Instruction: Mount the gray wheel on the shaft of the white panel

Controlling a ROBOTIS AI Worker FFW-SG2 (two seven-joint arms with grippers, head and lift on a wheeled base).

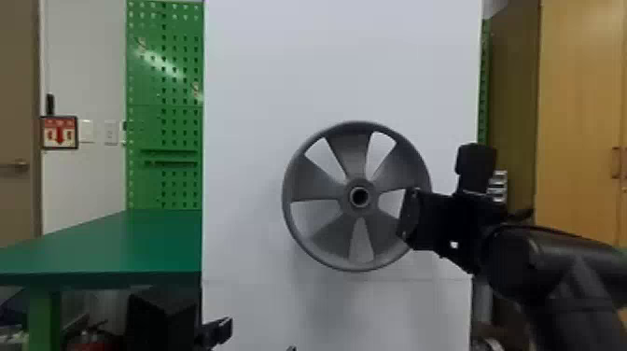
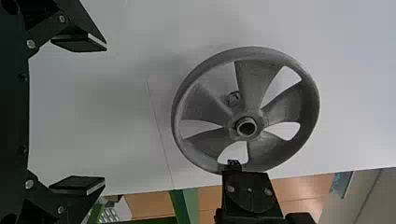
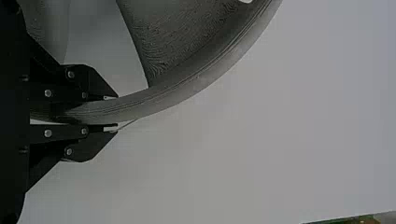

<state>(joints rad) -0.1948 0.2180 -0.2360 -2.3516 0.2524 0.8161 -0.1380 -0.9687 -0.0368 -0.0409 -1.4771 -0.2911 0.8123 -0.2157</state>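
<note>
Left wrist view: black, two-fingered left gripper (image 2: 105, 113), spread, empty. Head view: gray, spoked, seemingly plastic wheel (image 1: 348, 198), upright before panel; probably light, stiff; best held by rim. Right wrist view: black, flat-fingered right gripper (image 3: 116, 112), clamping rim. Setting: green flat-topped table (image 1: 116, 242); smooth white upright panel (image 1: 326, 70); tan wood-look cabinet (image 1: 576, 116).

The head view faces the white panel (image 1: 252, 93) squarely, from farther back; the left wrist view looks obliquely from lower left, both taking in its right edge and the whole gray wheel (image 1: 349, 154); the right wrist view (closest of all) shares its rim.
</note>
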